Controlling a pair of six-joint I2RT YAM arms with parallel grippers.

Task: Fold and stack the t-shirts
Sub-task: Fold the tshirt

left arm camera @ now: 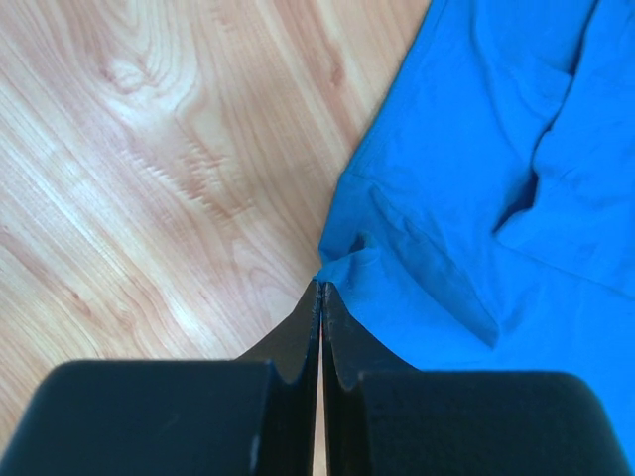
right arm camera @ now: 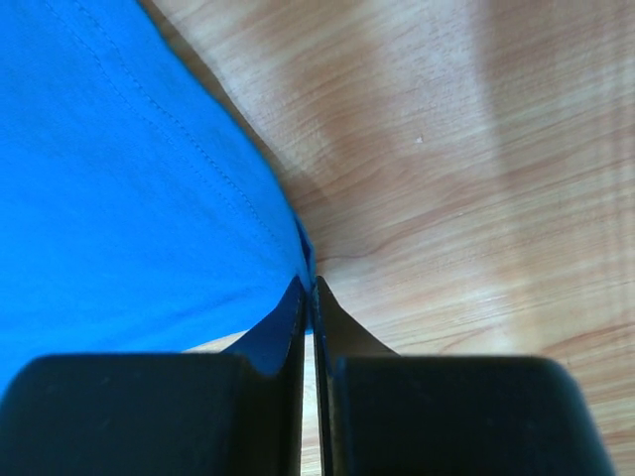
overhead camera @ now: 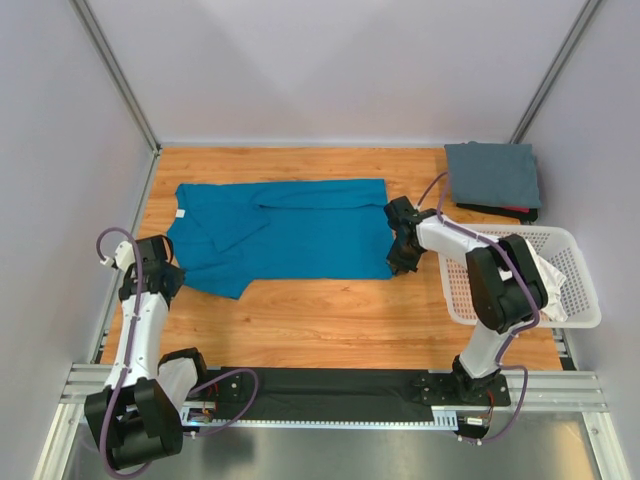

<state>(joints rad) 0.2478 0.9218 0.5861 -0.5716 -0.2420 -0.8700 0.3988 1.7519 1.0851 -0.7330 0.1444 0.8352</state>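
A teal-blue t-shirt (overhead camera: 290, 232) lies spread across the middle of the wooden table (overhead camera: 330, 310), its far long edge folded over. My left gripper (overhead camera: 172, 276) sits at the shirt's near left corner, shut on a pinch of blue cloth (left arm camera: 342, 260). At the shirt's right edge my right gripper (overhead camera: 398, 262) is shut on the hem (right arm camera: 303, 253). A folded slate grey t-shirt (overhead camera: 492, 173) rests at the far right corner of the table. White cloth (overhead camera: 545, 275) lies inside the basket behind my right arm.
A white plastic lattice basket (overhead camera: 570, 250) stands at the right edge of the table. Something dark with a red edge (overhead camera: 508, 211) lies under the grey shirt. Grey walls enclose the table on three sides.
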